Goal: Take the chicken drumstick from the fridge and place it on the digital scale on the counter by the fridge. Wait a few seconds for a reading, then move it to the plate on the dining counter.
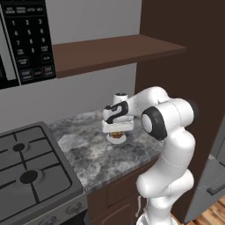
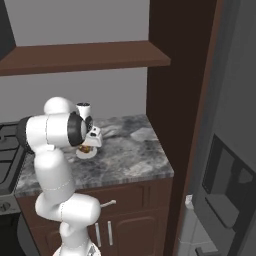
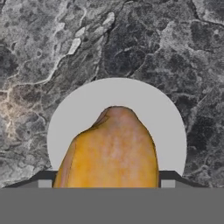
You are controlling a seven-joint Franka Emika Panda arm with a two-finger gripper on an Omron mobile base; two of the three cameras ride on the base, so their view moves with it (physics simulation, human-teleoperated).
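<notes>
My arm (image 1: pixel 169 145) is built of glossy white rounded shells, bulbous at each segment, with a smooth plastic sheen. A round white cap (image 1: pixel 153 122) closes the side of one joint, ringed in black; I see its twin (image 2: pixel 76 129) from the right base camera. My white hand block (image 1: pixel 117 117) carries a curved black band. Two small dark finger tips (image 3: pixel 43 178) sit low in my hand camera.

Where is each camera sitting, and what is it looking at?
Left base view: behind the arm's left, looking down at the short grey-marbled counter; white arm at lower right.
Right base view: behind the arm's right, same counter, tall dark-grey fridge at right; arm at lower left.
Hand view: on the hand, looking down at the glossy orange-brown chicken drumstick above the round pale-grey scale.
Both base views share the counter, arm and brown shelf.
</notes>
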